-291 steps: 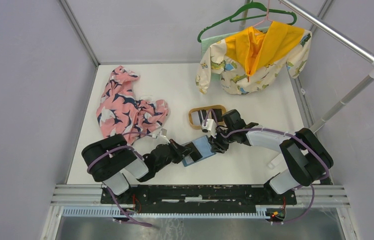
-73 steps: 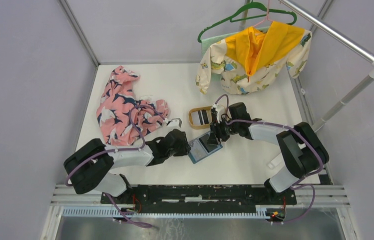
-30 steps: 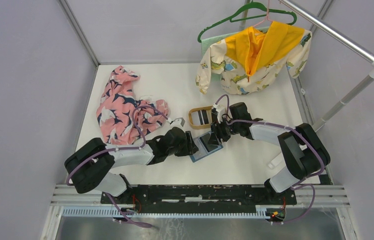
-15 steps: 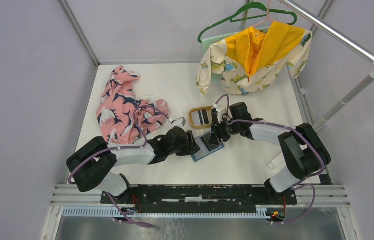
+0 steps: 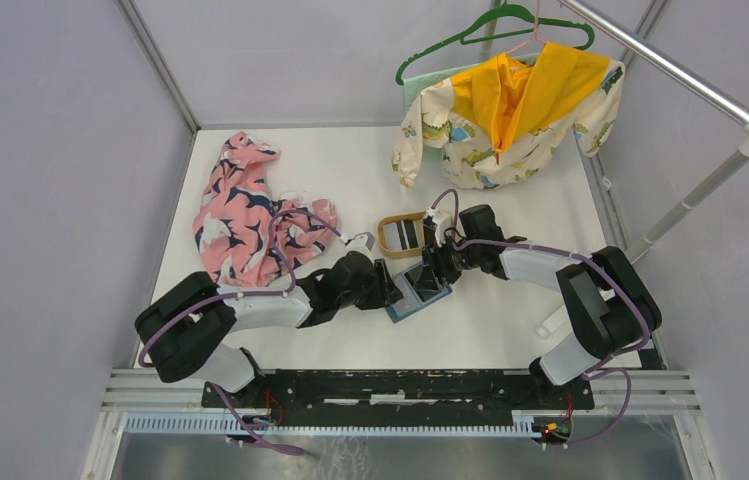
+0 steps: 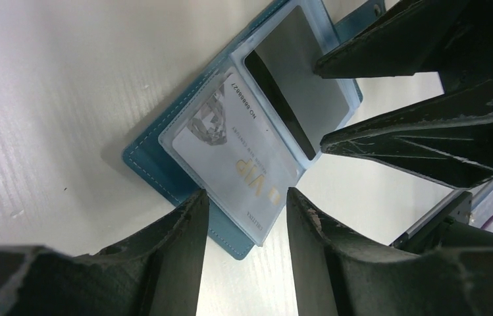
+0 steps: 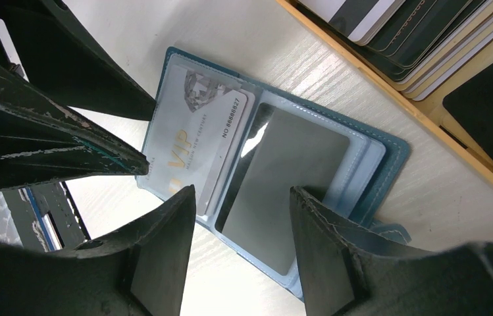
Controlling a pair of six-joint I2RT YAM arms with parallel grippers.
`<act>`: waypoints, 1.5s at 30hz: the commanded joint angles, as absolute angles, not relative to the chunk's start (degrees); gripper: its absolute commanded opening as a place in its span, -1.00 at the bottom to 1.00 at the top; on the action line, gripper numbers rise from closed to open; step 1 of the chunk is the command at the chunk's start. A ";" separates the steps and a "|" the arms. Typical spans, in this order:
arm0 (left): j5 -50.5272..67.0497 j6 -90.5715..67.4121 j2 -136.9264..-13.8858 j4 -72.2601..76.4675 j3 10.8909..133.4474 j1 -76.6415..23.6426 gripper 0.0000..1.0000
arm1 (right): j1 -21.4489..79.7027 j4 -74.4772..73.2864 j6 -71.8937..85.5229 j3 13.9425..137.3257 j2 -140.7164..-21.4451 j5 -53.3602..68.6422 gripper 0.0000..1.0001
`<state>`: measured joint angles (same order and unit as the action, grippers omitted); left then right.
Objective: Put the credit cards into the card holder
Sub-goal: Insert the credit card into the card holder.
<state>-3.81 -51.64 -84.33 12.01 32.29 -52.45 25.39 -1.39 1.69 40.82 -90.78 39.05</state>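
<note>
The teal-blue card holder lies open on the table between both arms. In the wrist views a pale VIP card sits in one clear pocket and a dark grey card in the other. My left gripper is open, its fingertips either side of the holder's near corner and the pale card's end. My right gripper is open and low over the dark card, straddling that half of the holder. More credit cards lie stacked in the tan tray.
The wooden tray's rim runs close behind the holder. A pink patterned cloth lies at the left of the table. A yellow and cream jacket hangs on a pink hanger from a metal rail at the back right.
My left gripper has slid right up to the holder's near end and its jaws have opened. The right gripper has stayed over the holder.
</note>
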 commanded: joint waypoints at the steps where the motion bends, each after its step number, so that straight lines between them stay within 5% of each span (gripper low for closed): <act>1: -2.17 -53.60 -82.18 18.36 33.54 -52.04 0.05 | 25.16 -1.12 1.75 41.81 -89.57 40.86 0.21; 19: -5.79 -52.87 -79.54 15.43 32.37 -51.35 0.01 | 20.23 -2.32 1.27 42.10 -87.67 42.00 0.23; 30: -6.62 -49.94 -73.58 14.39 29.52 -51.42 0.17 | 19.54 -3.01 1.70 42.35 -91.09 42.71 0.21; 37: -0.86 -49.75 -82.85 19.93 33.22 -51.42 -0.18 | 19.59 -3.63 1.52 42.43 -92.78 41.58 0.19; 45: -0.75 -49.57 -91.27 19.77 36.21 -51.41 -0.31 | 19.56 -2.61 3.34 42.26 -92.53 46.88 0.16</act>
